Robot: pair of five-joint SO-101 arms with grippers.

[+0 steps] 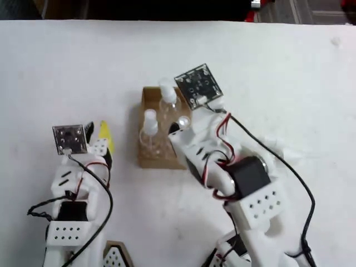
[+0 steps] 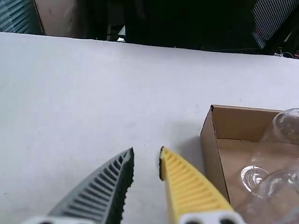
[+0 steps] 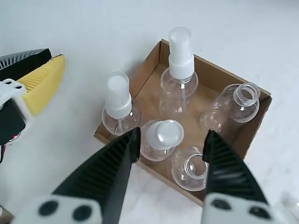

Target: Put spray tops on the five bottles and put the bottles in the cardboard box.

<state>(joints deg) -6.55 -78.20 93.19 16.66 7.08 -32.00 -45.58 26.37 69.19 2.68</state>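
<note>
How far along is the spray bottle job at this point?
Done: all five bottles stand in the cardboard box, and three wear spray tops. In hand: nothing; the right gripper hangs open over the box, and the left gripper sits empty beside it. Left: two open-necked bottles need tops.
</note>
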